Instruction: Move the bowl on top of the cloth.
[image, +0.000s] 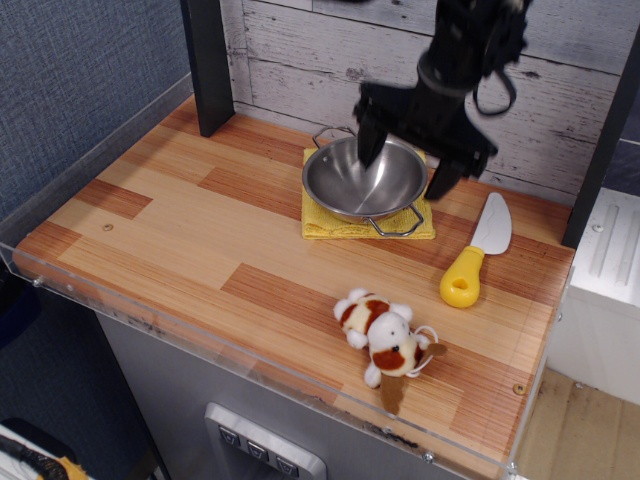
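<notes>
The shiny steel bowl (362, 180) with two wire loop handles sits on the yellow cloth (330, 226) at the back middle of the wooden table. The cloth shows at its front, left and right edges under the bowl. My gripper (405, 168) is open, raised above the bowl's far right rim, with one finger on each side and nothing between them. It does not touch the bowl.
A white knife with a yellow handle (464, 278) lies right of the cloth. A brown and white stuffed toy (388, 342) lies near the front edge. A dark post (208, 62) stands at the back left. A clear barrier rims the table (170, 220).
</notes>
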